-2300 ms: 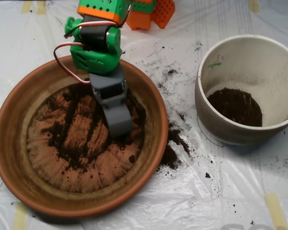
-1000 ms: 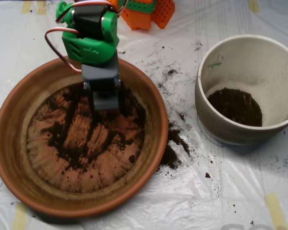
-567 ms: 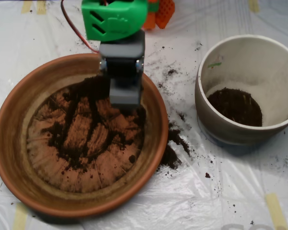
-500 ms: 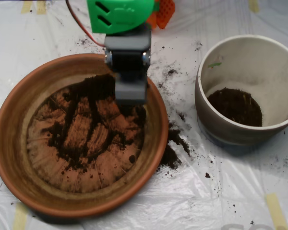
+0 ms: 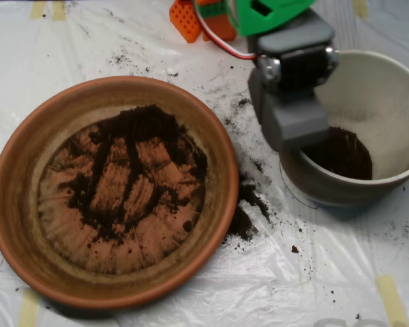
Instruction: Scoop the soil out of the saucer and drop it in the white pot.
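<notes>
Hanging over the pot's point(image 5: 368, 102) left rim, the scoop point(image 5: 294, 122) — shut, whether loaded cannot be told — has the pot's soil point(image 5: 344, 153) just right, the saucer point(image 5: 13, 197) well left.

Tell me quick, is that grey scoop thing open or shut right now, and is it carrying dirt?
Scoop: over the left rim of the white pot; its halves look pressed together, so shut. Any soil inside it is hidden.

Grey tool point(image 5: 294, 126), green housing point(image 5: 267, 12), red-white cable point(image 5: 215, 37).
</notes>
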Controlling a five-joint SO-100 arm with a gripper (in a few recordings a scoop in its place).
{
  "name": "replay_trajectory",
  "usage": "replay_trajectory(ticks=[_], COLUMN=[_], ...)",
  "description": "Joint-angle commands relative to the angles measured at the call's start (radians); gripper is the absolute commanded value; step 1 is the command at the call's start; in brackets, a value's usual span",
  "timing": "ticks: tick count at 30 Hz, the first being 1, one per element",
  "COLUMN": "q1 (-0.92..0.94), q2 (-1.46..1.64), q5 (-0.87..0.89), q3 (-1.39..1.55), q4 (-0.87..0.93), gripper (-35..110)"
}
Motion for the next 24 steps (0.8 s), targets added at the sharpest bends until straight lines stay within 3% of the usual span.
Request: replay_trajectory(ticks=[1, 4, 9, 24], q1=[-0.143, -0.221, -0.265, -0.219], q2=[0.006, -0.006, 0.031, 0.279], q5=[0.003, 0.003, 0.005, -0.003], q3=[-0.135, -0.126, -0.04, 0.137], q4=[0.012, 0.012, 0.012, 0.011], gripper=[0, 0, 40, 39])
